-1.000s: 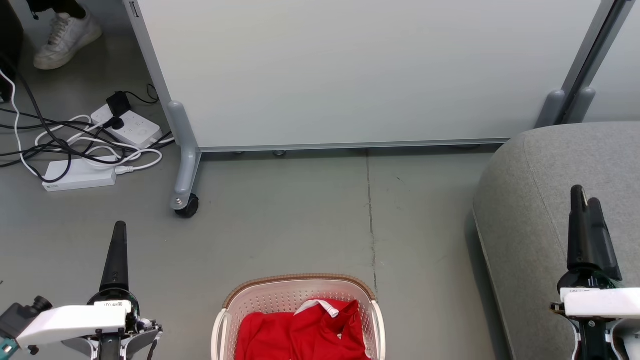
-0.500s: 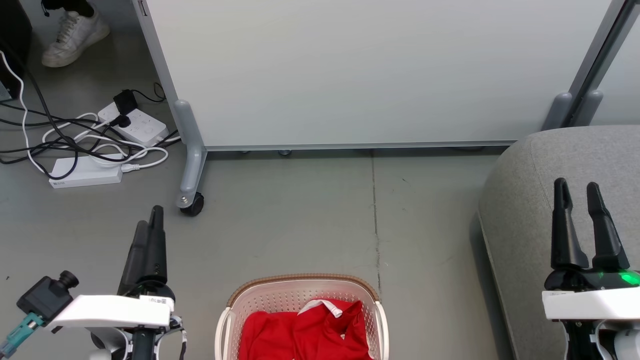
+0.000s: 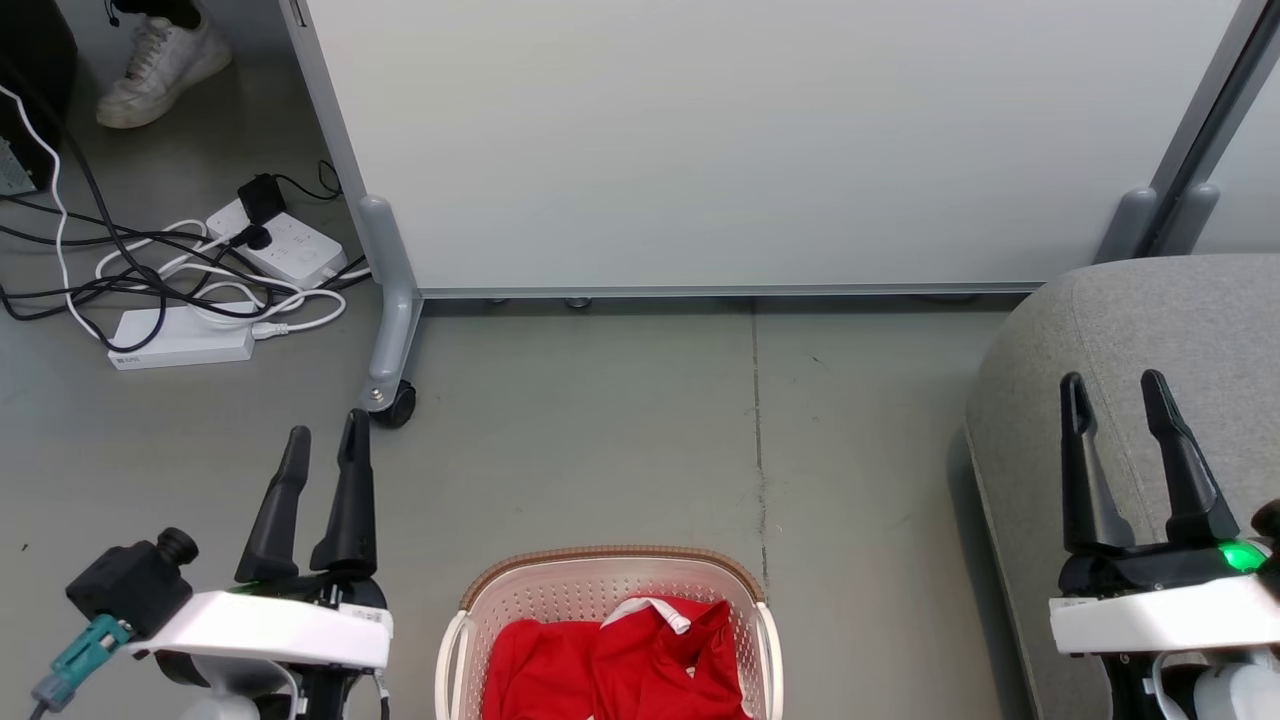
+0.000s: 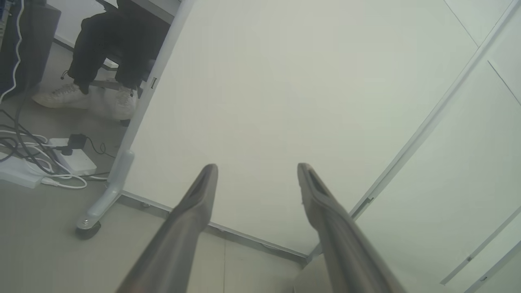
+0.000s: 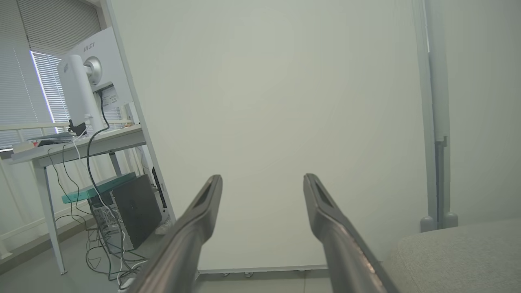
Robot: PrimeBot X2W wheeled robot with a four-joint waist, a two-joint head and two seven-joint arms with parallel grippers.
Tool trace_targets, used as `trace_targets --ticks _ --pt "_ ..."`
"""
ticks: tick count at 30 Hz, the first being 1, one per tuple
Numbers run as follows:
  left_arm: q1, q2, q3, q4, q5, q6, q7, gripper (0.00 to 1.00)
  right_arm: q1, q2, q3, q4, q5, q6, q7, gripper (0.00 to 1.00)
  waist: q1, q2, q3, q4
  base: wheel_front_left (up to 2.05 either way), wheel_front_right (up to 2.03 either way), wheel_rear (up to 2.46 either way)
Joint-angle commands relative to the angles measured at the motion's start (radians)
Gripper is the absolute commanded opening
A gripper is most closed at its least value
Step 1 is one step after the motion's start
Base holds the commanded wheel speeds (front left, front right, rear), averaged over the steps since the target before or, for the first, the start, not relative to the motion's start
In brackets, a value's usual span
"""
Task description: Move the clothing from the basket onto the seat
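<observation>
Red clothing (image 3: 610, 670), cream basket (image 3: 560, 590), grey seat (image 3: 1180, 310)

Basket (image 3: 610, 553) front beyond bottom edge

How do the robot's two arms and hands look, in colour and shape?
The left hand and right hand each have two long, dark, tapering fingers on a white wrist casing. The left wrist carries a black camera with a teal plug; a green light glows on the right.
</observation>
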State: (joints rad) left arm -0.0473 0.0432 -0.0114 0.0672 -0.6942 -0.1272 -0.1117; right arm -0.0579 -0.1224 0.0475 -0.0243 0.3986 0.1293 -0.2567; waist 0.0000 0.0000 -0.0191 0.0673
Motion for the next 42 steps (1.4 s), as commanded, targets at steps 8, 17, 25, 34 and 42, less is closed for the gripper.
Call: trace_targets --ticks 8,17,25,34,42 --pt "0.003 0.006 -0.048 -0.021 0.153 0.042 -0.034 1.0 -0.01 0.011 0.002 0.032 -0.132 0.002 -0.006 1.0 0.0 0.0 -0.002 -0.002 0.0 0.0 0.0" --pt "0.015 0.007 -0.106 0.044 0.258 0.081 -0.065 1.0 -0.007 0.026 0.029 0.141 -0.219 0.002 -0.007 1.0 0.0 0.0 -0.007 -0.001 0.0 0.0 0.0" --pt "0.026 0.007 -0.139 0.115 0.303 0.095 -0.09 1.0 -0.003 0.053 -0.006 0.212 -0.265 0.002 -0.007 1.0 0.0 0.0 -0.014 -0.002 0.0 0.0 0.0" --pt "0.035 0.008 -0.163 0.167 0.354 0.103 -0.118 1.0 -0.013 0.063 -0.006 0.259 -0.348 0.002 -0.008 1.0 0.0 0.0 -0.016 -0.003 0.0 0.0 0.0" --pt "0.036 0.009 -0.175 0.171 0.39 0.106 -0.137 1.0 -0.019 0.068 -0.009 0.277 -0.399 0.002 -0.008 1.0 0.0 0.0 -0.016 -0.004 0.0 0.0 0.0"
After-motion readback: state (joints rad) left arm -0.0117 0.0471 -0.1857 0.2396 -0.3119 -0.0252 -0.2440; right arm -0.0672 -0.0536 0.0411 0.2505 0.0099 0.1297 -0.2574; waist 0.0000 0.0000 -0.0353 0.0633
